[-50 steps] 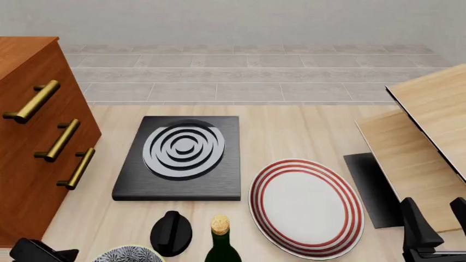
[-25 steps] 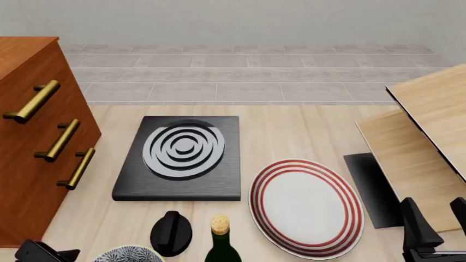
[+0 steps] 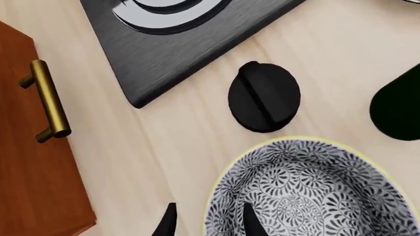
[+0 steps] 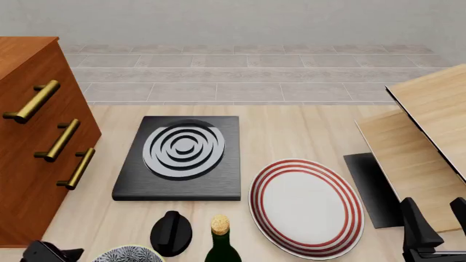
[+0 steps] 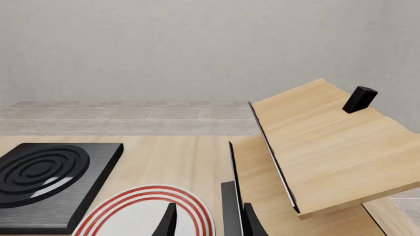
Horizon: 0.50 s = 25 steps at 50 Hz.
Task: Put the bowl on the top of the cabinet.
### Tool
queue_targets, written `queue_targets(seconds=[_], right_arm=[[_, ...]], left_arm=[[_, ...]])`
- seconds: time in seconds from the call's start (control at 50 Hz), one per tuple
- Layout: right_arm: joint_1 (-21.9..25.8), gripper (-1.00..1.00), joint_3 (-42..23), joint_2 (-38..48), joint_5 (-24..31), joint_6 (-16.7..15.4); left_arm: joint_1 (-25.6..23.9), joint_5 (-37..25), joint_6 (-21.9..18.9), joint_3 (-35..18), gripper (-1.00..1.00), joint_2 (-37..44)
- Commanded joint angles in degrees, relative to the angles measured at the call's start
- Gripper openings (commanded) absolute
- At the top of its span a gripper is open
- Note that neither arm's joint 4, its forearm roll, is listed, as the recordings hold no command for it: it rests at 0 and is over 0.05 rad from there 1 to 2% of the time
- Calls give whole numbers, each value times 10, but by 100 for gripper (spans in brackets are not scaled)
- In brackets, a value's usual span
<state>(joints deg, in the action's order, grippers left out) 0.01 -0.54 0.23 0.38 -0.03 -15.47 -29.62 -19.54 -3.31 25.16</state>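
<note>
Bowl (image 3: pixel 308 196) beside black knob (image 3: pixel 264 97)

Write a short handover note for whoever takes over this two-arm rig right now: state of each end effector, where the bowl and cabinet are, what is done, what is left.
Left end effector: open, one fingertip over the bowl's rim, the other outside it; nothing gripped.
Right end effector: open, empty, above the plate's right edge, away from the job.
Bowl: on the table at the near edge, beside a black knob and a bottle.
Cabinet: far left, beyond the bowl; little of its top shows.
Done: left arm lined up on the rim.
Left: close on the rim, lift, carry left, set the bowl on the cabinet top, release.
</note>
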Motion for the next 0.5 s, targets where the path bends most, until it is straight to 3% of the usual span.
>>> queue_targets(seconds=[0.02,0.24,0.26,0.5], right_arm=[[0,100,0,0,0,0],[0,100,0,0,0,0],[0,100,0,0,0,0],[0,100,0,0,0,0]], left_arm=[[-1,26,-11,6,100,19],[-3,41,-15,14,100,28],[5,43,-17,9,-100,22],[11,43,-10,-15,-100,13]])
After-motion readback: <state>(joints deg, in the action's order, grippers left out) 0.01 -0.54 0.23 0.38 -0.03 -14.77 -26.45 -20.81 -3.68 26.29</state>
